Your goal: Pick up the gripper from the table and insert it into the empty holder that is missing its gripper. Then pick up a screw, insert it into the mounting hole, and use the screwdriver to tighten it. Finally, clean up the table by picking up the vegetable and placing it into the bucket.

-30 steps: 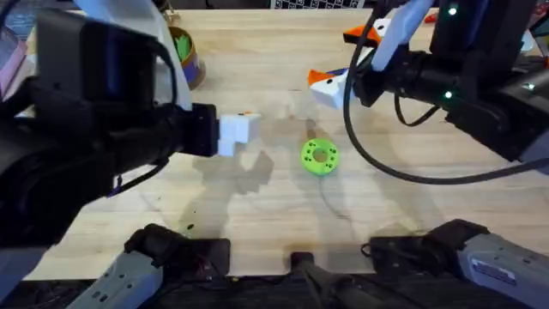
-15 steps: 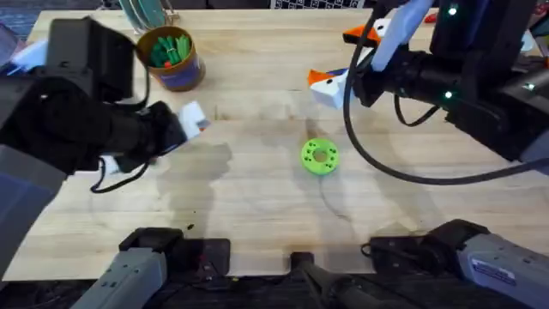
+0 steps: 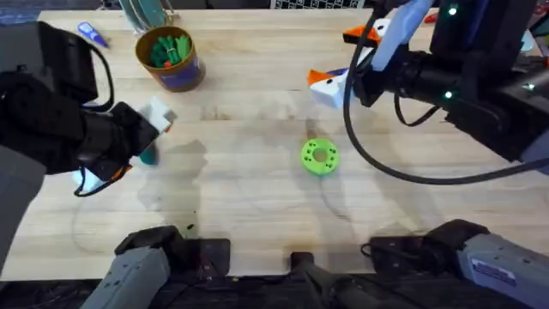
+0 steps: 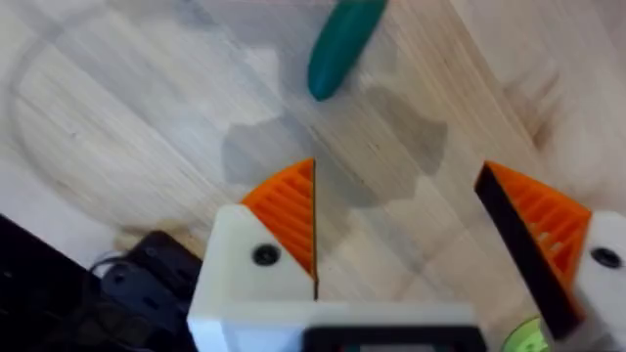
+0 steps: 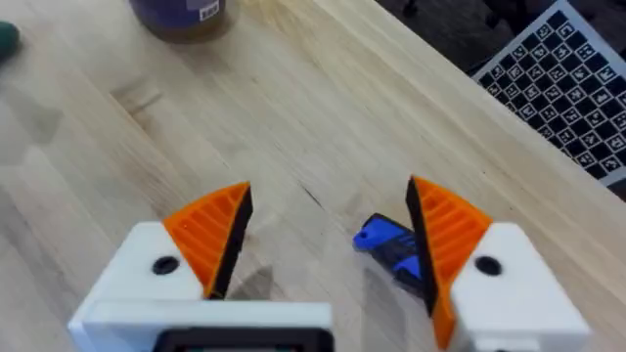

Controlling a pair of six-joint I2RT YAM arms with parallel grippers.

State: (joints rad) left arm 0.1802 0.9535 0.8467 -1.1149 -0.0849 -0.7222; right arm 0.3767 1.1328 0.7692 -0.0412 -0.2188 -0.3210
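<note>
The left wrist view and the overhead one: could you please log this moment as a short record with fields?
left pincer: open, orange pads apart, above bare table
vegetable: dark green, lying on the wood ahead of the left pincer, not gripped
bucket: upright at the far left of the table, green pieces inside
lime-green disc: flat on the table near the middle
right pincer: open, holding nothing
small blue tool: lying at the far left corner
</note>
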